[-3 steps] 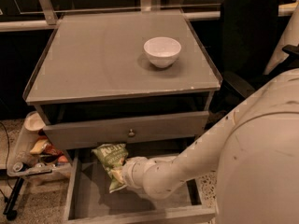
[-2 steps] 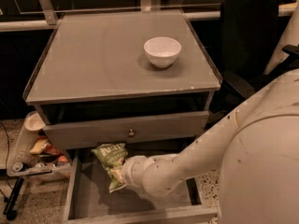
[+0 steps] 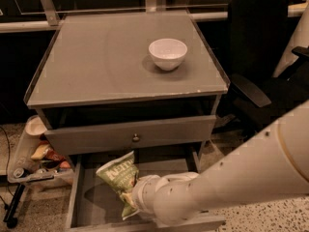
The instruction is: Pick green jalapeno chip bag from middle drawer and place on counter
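The green jalapeno chip bag (image 3: pixel 118 173) is olive-green with white lettering and stands tilted upright over the grey floor of the open middle drawer (image 3: pixel 91 199). My gripper (image 3: pixel 133 198) is down inside the drawer, shut on the bag's lower end. Its fingers are mostly hidden behind the bag and my white wrist. The bag casts a shadow on the drawer floor to its left. The counter (image 3: pixel 101 62) is the flat grey cabinet top above, with a thin clear rim.
A white bowl (image 3: pixel 167 53) stands on the counter at the right. The closed upper drawer front with a round knob (image 3: pixel 136 138) overhangs the open drawer. A black office chair (image 3: pixel 260 57) is at the right. A low cart with snack packets (image 3: pixel 41 156) is at the left.
The bag and my gripper have shifted only slightly, toward the drawer's front. The bag stays in my grip. Nothing else has moved.
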Tool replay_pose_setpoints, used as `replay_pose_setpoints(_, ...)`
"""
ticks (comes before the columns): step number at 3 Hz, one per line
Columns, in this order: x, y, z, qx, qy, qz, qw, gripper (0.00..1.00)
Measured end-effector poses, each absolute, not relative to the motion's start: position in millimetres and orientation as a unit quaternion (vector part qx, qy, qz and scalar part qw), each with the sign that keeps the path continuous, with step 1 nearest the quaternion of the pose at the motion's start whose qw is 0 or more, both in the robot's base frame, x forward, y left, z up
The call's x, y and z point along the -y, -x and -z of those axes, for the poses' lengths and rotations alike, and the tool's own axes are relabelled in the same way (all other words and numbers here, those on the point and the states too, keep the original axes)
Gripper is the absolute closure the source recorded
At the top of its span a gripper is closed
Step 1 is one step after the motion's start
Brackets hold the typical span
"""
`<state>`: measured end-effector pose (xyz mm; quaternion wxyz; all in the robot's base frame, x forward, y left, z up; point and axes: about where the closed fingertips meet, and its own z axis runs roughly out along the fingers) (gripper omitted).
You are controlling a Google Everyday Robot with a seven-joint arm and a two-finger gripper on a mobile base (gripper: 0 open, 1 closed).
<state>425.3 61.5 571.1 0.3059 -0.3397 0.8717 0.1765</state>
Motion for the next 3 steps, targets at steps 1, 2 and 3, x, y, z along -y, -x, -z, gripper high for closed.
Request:
replay_pose_setpoints(1, -46.6, -419.4, -603.7, -0.859, 0.362, -0.147, 0.331, 1.00)
replay_pose_setpoints(2, -45.7, -422.5, -613.1, -0.855, 0.365, -0.137, 0.342, 1.00)
replay_pose_setpoints(3, -45.7, -422.4, -612.9, -0.855, 0.365, -0.137, 0.342, 1.00)
